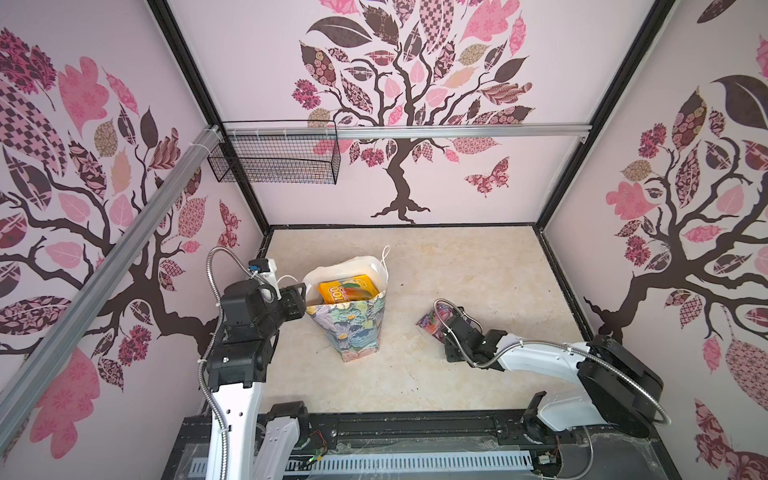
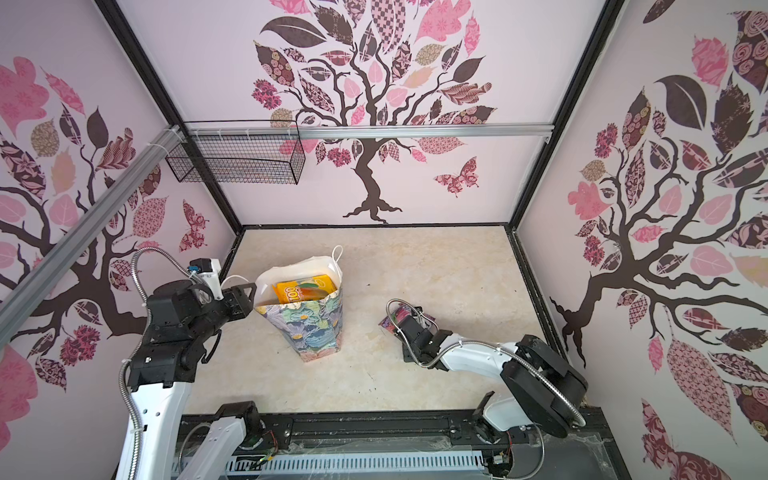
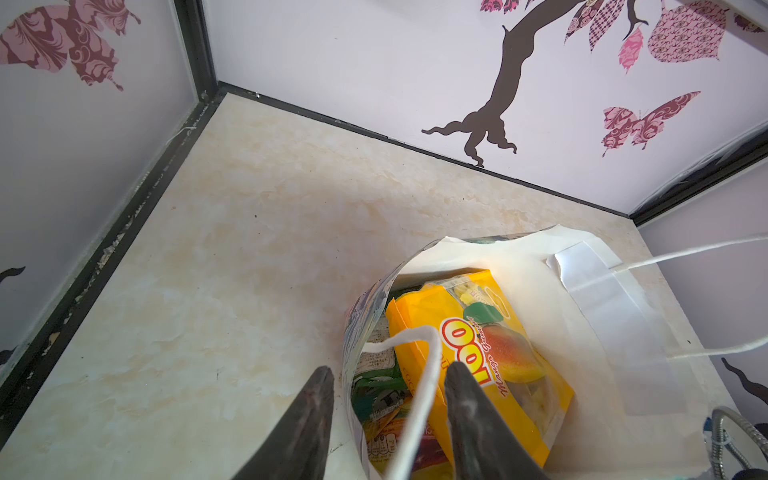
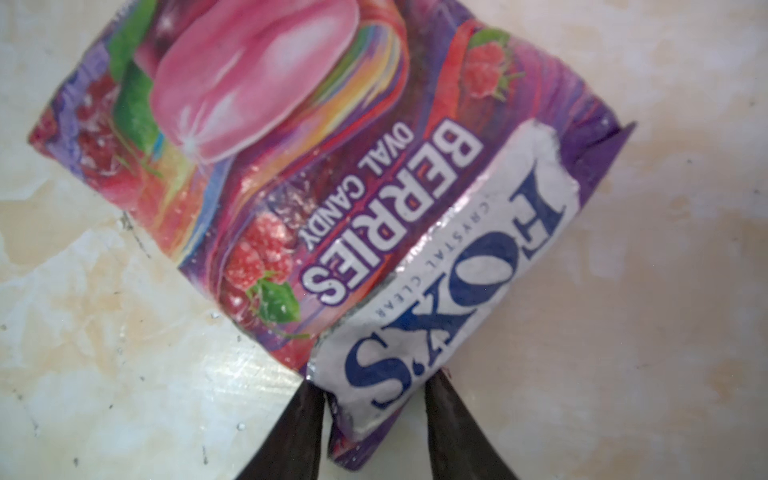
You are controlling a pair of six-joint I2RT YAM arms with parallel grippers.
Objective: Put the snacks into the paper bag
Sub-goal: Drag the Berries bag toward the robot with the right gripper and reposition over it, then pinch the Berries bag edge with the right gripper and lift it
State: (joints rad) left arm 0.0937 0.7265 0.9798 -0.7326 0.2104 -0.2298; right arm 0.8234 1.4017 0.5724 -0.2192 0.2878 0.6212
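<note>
Honestly, the right gripper (image 4: pixel 374 380) straddles a corner of the purple pouch (image 4: pixel 291 166), right of the paper bag (image 1: pixel 353 328); can't tell if it's pinched, so it could slip. The left gripper (image 3: pixel 389 368), jaws spread over the bag's rim, might snag the cord handle (image 3: pixel 430 361).

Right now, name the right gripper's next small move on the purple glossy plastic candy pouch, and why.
Probably close the right gripper on the purple glossy plastic candy pouch: its fingers straddle one end, and the pouch lies on the beige table, outside the floral paper bag.
</note>
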